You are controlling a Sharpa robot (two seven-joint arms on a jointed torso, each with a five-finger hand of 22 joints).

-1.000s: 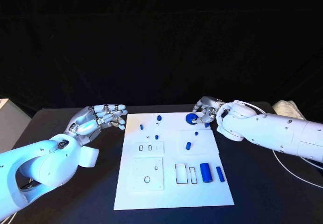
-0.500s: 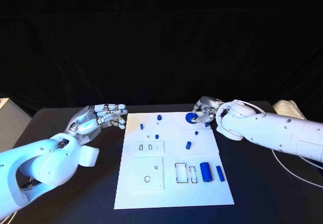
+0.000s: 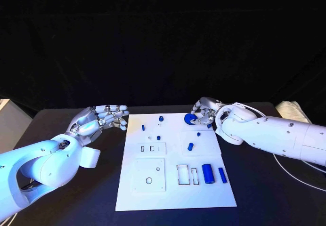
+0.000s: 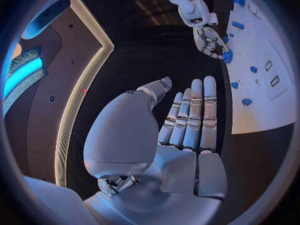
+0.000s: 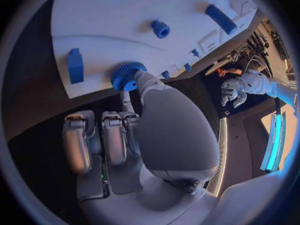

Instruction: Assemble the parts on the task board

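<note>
The white task board (image 3: 173, 193) lies mid-table. My right hand (image 3: 206, 114) is over its far right corner and pinches a blue gear (image 3: 191, 118) between thumb and a finger; the other fingers are curled in. In the right wrist view the gear (image 5: 127, 75) sits at the board's edge (image 5: 100, 15), near a blue block (image 5: 75, 65) and a round peg (image 5: 160, 29). My left hand (image 3: 101, 119) hovers beside the board's far left corner, fingers out and holding nothing; the left wrist view shows this hand (image 4: 187, 122) empty. Two blue cylinders (image 3: 207, 173) lie near the board's right edge.
Small blue pegs (image 3: 161, 118) stand across the far half of the board, and rectangular slots (image 3: 183, 174) open in its near half. A pale bundle (image 3: 292, 110) sits at the table's far right corner, with a white cable (image 3: 296, 165) along the right side.
My right hand has shifted a little to the left with the blue gear still in its pinch. The left hand has stayed in place.
</note>
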